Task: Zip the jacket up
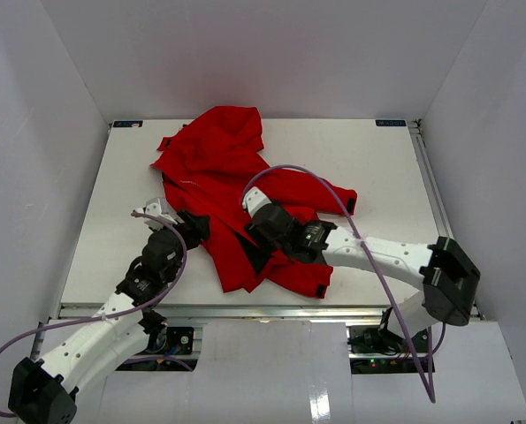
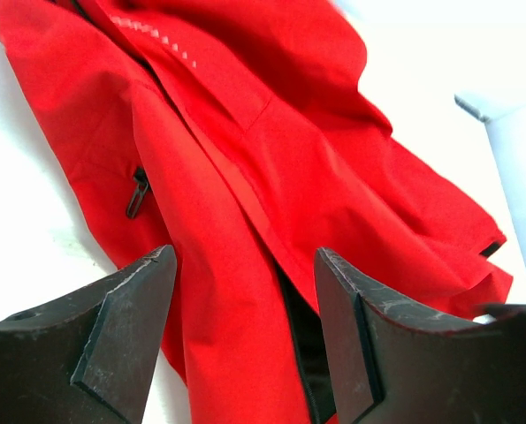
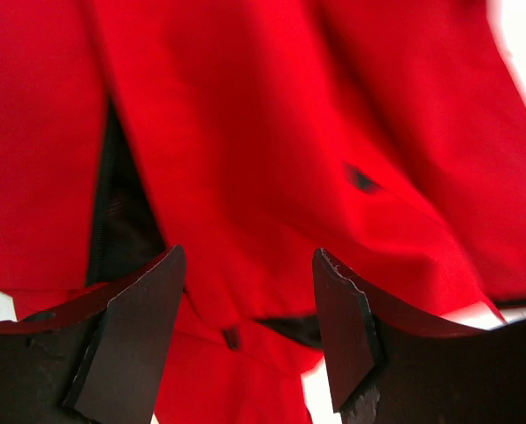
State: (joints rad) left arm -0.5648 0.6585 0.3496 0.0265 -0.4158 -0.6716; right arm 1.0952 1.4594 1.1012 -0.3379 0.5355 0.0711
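Note:
The red jacket (image 1: 223, 168) lies crumpled on the white table, its hem toward the near edge. My left gripper (image 1: 192, 225) is open at the jacket's left edge; in the left wrist view (image 2: 245, 340) red fabric and the dark zipper edge (image 2: 302, 344) lie between its fingers. A small dark pocket zip pull (image 2: 137, 194) shows to the left. My right gripper (image 1: 261, 228) is open over the jacket's lower middle; in the right wrist view (image 3: 249, 340) red fabric (image 3: 245, 159), a black lining gap (image 3: 117, 221) and a small dark tab (image 3: 232, 336) lie below it.
The white table (image 1: 377, 177) is walled by white panels on three sides. A purple cable (image 1: 333, 190) loops over the right arm and across the jacket. A metal rail (image 1: 245, 311) runs along the near edge. The right arm's body shows in the left wrist view (image 2: 514, 177).

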